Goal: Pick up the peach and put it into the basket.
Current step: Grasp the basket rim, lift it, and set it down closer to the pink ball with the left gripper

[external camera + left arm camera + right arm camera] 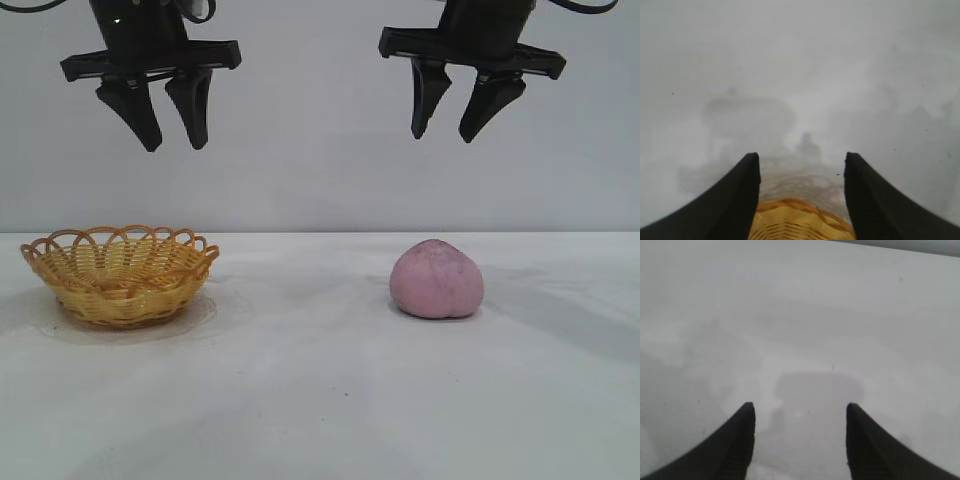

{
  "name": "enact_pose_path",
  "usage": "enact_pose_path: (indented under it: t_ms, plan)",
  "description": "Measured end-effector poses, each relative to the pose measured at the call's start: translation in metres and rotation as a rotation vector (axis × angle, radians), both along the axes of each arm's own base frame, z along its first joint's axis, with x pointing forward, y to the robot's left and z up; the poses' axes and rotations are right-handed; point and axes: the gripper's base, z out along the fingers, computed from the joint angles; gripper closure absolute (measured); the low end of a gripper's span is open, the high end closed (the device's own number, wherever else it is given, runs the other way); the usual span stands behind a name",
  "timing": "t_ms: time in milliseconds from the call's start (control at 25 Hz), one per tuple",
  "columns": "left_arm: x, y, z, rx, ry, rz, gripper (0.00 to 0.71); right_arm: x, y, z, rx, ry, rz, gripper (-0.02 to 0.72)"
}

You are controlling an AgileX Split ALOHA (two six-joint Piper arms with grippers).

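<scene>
In the exterior view, nothing of the task is seen to be done: the peach rests on the white tabletop toward its right edge, and the basket stands well apart near the left edge, with nothing visible inside. Pickup, carry and release are all judged to remain. The peach is rounded, matte and pink-mauve; the basket is woven, yellow-orange, with a rim of open loops. The left gripper and the right gripper are held high above, both spread and holding nothing.

In the left wrist view, the basket's woven rim is seen between the dark fingers.

In the right wrist view, only bare tabletop is shown between parted fingers; the peach is not seen.
</scene>
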Motion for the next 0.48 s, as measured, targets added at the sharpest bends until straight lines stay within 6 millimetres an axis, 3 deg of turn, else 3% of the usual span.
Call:
enact_pose_path:
  t_ms: [480]
  plan:
    - [-0.0014, 0.0025, -0.0013, 0.037, 0.017, -0.008, 0.373, 0.0000, 0.0000, 0.0000, 0.000, 0.000, 0.000, 0.314]
